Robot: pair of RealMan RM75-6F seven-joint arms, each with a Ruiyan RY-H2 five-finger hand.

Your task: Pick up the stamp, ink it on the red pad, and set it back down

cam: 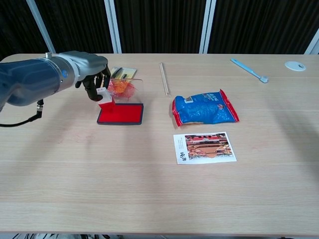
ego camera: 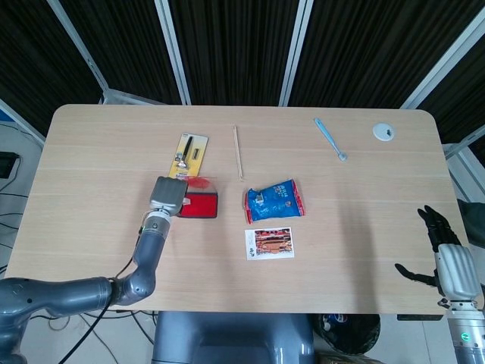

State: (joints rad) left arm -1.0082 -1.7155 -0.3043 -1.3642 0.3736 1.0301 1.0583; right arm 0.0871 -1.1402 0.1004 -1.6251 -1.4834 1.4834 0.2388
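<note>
My left hand (cam: 92,74) grips a small stamp (cam: 104,95) with a white body and red base, held just above the left part of the red ink pad (cam: 121,113). The pad's clear lid (cam: 123,89) stands open behind it. In the head view the left hand (ego camera: 168,196) covers the pad's left end (ego camera: 201,205) and hides most of the stamp. My right hand (ego camera: 447,262) hangs off the table's right front corner, fingers spread, holding nothing.
A blue snack bag (cam: 205,108) and a photo card (cam: 204,147) lie right of the pad. A yellow carded tool (ego camera: 188,155), a thin wooden stick (ego camera: 238,152), a blue toothbrush (ego camera: 330,139) and a white disc (ego camera: 384,132) sit farther back.
</note>
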